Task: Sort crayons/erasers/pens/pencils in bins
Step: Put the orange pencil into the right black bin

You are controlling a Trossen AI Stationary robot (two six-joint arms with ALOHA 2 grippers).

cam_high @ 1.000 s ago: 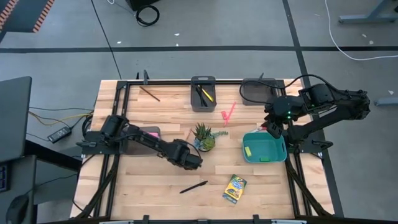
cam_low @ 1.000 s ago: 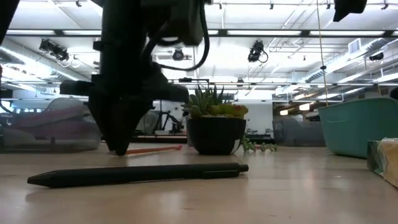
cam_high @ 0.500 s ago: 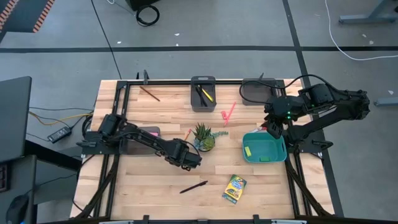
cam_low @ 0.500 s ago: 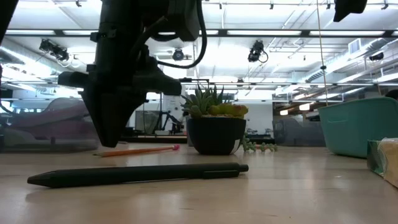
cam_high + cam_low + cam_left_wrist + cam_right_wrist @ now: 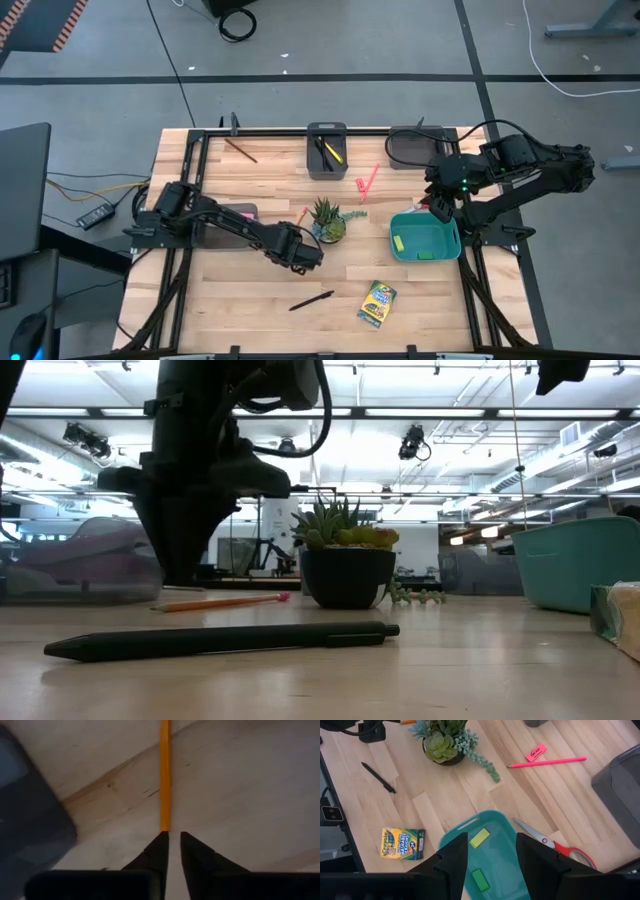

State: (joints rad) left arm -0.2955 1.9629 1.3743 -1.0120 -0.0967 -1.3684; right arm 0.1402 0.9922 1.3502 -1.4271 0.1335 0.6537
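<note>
A: From above, where's the left gripper [image 5: 300, 256]?
B: Just left of the plant [image 5: 327, 220], over the orange pencil [image 5: 301, 216].
A: Its wrist view?
B: Fingers nearly together, gripping nothing; pencil [image 5: 165, 775] lies off one tip, bare wood around it.
A: The right gripper [image 5: 490, 851]?
B: Spread, empty, above the teal bin [image 5: 506, 840].

The left pincer [image 5: 302, 256] has risen off the tabletop [image 5: 230, 300] and drawn back toward its own side, its fingers parting slightly. The orange pencil [image 5: 215, 602], earlier at its tips, now lies free.
</note>
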